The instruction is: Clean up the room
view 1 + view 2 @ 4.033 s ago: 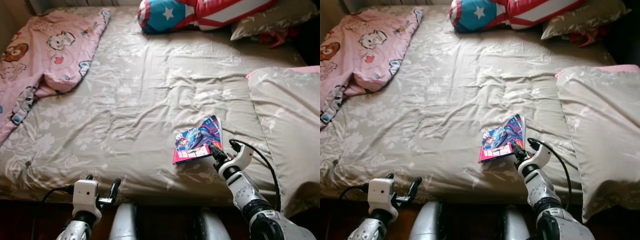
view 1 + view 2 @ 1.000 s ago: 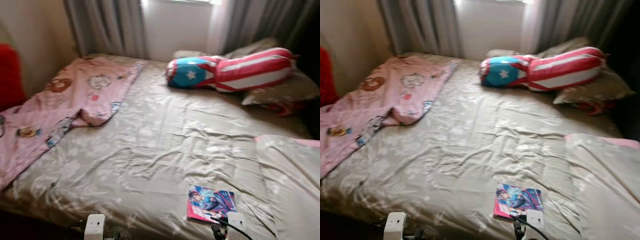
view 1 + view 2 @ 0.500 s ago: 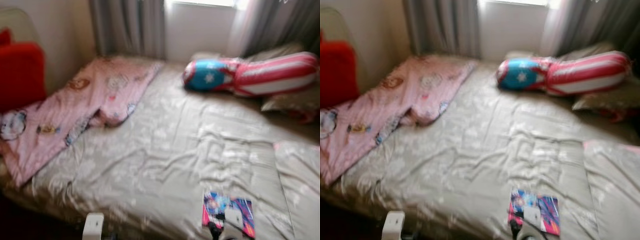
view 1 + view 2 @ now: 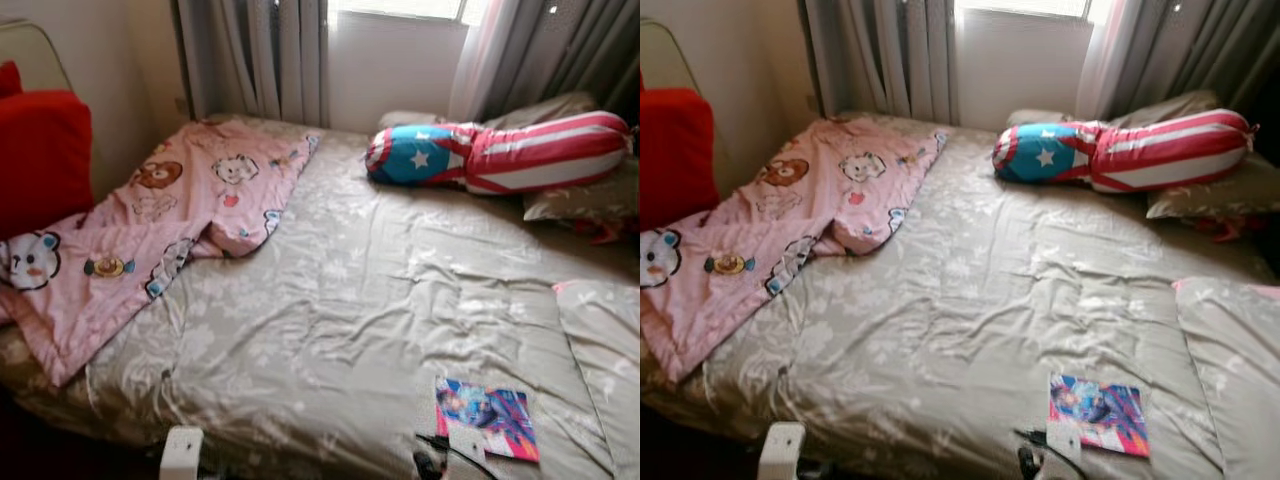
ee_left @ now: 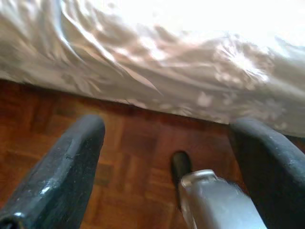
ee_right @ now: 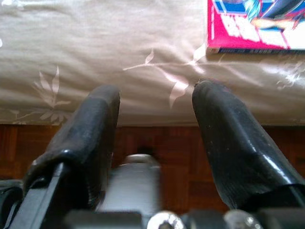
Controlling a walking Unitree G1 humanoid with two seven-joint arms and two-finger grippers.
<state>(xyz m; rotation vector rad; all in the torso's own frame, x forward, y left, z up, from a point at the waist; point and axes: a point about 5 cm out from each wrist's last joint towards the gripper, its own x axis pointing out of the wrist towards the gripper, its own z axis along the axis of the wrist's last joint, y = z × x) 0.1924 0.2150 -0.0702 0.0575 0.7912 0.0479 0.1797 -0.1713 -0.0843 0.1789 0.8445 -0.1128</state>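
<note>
Right gripper [image 6: 155, 129] sits low at the near edge of the bed [image 4: 330, 340], its 2 fingers spread wide, nothing between them. Comic book [image 4: 487, 418] lies flat on the grey bedspread just beyond and slightly to the right of that gripper, near the front right corner of the bed; in the right wrist view its pink edge [image 6: 252, 28] is ahead of the fingertips, not touching. Long axis runs roughly across the bed. Right arm is clearly nearer. Left gripper [image 5: 167, 157] hangs wide open over wood floor [image 5: 138, 176], empty. Farther back: pink cartoon blanket [image 4: 150, 230] at left, star-and-stripe bolster pillow [image 4: 500, 150] by the curtains [image 4: 250, 55].
</note>
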